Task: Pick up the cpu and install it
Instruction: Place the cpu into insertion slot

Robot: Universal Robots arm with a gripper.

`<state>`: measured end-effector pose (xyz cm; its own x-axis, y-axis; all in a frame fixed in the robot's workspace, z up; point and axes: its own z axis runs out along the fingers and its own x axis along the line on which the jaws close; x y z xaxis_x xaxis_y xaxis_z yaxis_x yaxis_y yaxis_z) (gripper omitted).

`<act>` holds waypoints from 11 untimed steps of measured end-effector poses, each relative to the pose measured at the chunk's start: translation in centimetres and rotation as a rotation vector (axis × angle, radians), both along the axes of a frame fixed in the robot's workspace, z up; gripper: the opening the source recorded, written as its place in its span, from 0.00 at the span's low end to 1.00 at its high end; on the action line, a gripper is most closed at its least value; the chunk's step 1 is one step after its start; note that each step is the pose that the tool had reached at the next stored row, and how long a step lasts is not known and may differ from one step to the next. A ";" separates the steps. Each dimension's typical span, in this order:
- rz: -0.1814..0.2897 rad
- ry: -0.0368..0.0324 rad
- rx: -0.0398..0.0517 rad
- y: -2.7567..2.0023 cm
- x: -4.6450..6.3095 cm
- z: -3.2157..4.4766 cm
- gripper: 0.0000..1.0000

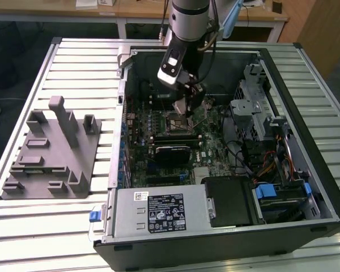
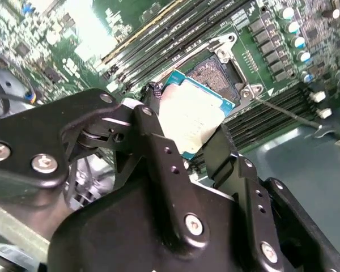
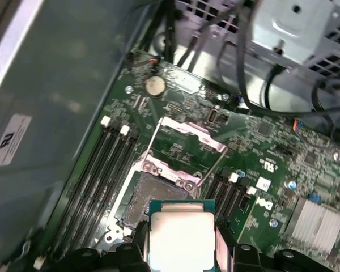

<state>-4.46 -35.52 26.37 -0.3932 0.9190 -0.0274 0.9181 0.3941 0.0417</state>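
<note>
Arm and workpiece, as I see them from the remote station. The gripper (image 1: 189, 105) hangs inside the open computer case (image 1: 309, 90), over the motherboard (image 1: 158, 141).

(a) Grasp. In the second wrist view the two black fingers (image 2: 165, 165) are drawn in narrow and clamp the cpu (image 2: 191, 113) by two opposite edges. Its pale metal top faces the camera and its blue-green rim shows at the corners. In the first wrist view I see the same cpu (image 3: 181, 238) sitting between the fingertips of the gripper (image 3: 181, 252).

(b) Target. Directly beyond the fingertips lies the socket (image 3: 150, 198), uncovered, with its load plate (image 3: 192, 133) swung up and away on the far side. In the second wrist view the socket (image 2: 215, 71) is partly overlapped by the held chip. I cannot tell whether the chip's far edge touches the socket frame.

(c) Surroundings. Memory slots (image 3: 96, 175) run beside the socket, to either side of the fingers. A coin cell (image 3: 154, 85) sits well beyond the fingertips, past the load plate. In the exterior view a grey fixture (image 1: 51, 153) rests on the slatted table (image 1: 73, 62), well apart from the fingers and outside the case.
</note>
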 end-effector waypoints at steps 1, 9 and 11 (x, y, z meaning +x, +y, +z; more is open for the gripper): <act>-0.019 0.0000 0.0000 0.00 0.0 -0.01 0.54; -0.163 -0.0001 0.0002 0.00 0.0 -0.15 0.54; -0.199 0.0000 0.0000 0.00 0.0 -0.26 0.54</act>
<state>-4.46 -35.52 26.12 -0.2034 0.9787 -0.0274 0.9780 0.2044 0.0417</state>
